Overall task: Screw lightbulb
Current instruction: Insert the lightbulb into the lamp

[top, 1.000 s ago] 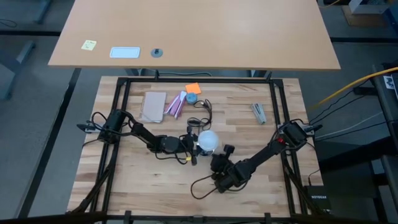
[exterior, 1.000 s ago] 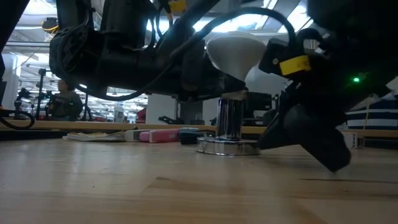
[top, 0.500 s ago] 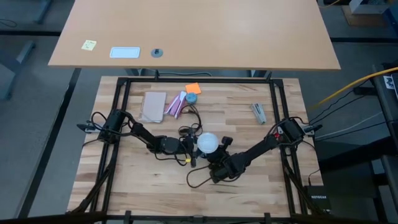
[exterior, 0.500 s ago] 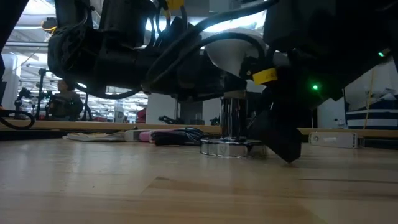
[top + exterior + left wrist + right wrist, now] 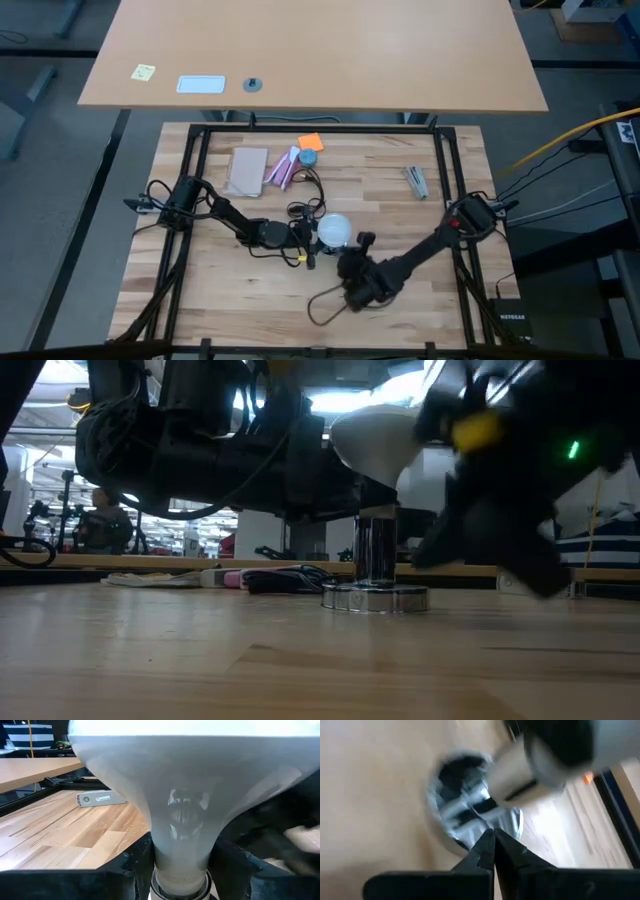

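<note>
The frosted white lightbulb [image 5: 334,229] stands upright, globe up, its neck on the chrome post [image 5: 375,552] of the silvery socket, whose round base disc [image 5: 375,598] rests flat on the wooden table. My left gripper [image 5: 312,236] reaches in level from the table's left and is shut on the bulb. My right gripper [image 5: 347,265] is shut with nothing between its fingers [image 5: 493,837]. It hangs slanting down, just off the table on the socket's near side, apart from the disc in the low view. The socket's thin dark cord [image 5: 325,303] loops by my left gripper. My left gripper pinches the bulb's narrow neck [image 5: 180,865] between its two fingers [image 5: 134,866], just above the bulb's base. The fingers come level from the table's left, one on each side of the neck. The bulb stands upright with its base on the socket's post.
Toward the far edge lie a tan pad [image 5: 247,170], a pink-and-white packet [image 5: 283,168], an orange note [image 5: 310,142] and a grey tool [image 5: 416,182]. A black frame rail [image 5: 320,128] runs around the tabletop. Bare wood lies at the near left.
My right gripper, shut throughout, first went in to the socket's base disc. It then drew back toward the table's near right and rose off the table, rolling a little. The cord's loops shifted with it. The bulb stayed upright in my left gripper.
</note>
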You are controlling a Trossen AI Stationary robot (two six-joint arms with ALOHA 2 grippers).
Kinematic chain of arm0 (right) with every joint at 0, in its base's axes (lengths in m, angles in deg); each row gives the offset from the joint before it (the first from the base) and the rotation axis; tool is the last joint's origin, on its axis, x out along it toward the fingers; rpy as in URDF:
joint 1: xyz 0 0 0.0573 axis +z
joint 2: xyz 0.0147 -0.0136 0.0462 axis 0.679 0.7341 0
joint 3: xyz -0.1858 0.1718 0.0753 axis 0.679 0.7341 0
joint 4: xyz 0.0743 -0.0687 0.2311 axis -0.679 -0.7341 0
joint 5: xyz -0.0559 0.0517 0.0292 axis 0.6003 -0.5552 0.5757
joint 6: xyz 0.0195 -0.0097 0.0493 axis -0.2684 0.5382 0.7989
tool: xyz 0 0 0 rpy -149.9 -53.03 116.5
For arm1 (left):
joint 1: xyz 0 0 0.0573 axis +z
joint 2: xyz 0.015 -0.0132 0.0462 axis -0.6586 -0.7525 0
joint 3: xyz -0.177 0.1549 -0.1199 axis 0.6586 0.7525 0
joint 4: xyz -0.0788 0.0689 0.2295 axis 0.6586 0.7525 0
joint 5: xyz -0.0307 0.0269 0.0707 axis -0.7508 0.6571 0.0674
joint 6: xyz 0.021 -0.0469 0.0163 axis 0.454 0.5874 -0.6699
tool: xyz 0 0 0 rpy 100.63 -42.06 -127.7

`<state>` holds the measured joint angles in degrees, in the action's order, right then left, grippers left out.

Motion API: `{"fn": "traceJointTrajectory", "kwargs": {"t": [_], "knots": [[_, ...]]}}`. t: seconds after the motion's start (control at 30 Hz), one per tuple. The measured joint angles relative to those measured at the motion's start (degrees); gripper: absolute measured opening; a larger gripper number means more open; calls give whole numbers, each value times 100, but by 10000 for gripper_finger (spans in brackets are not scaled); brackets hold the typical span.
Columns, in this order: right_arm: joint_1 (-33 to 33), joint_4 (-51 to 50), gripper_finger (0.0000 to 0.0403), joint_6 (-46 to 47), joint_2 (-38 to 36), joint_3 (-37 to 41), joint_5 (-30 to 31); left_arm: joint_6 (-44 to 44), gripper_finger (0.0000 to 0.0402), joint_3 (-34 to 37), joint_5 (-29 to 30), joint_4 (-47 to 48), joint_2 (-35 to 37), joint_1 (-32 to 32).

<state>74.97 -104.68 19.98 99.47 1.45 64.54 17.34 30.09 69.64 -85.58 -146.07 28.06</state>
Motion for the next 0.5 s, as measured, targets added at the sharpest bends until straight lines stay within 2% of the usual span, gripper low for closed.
{"fn": "traceJointTrajectory", "kwargs": {"t": [0.23, 0.5], "knots": [[389, 926, 5, 52, -24, -177, 21, 4, 153, 0, 13, -4, 0, 1], [331, 1383, 5, 78, 416, -179, -279, 17, 153, 0, 18, -8, -4, 1]]}}
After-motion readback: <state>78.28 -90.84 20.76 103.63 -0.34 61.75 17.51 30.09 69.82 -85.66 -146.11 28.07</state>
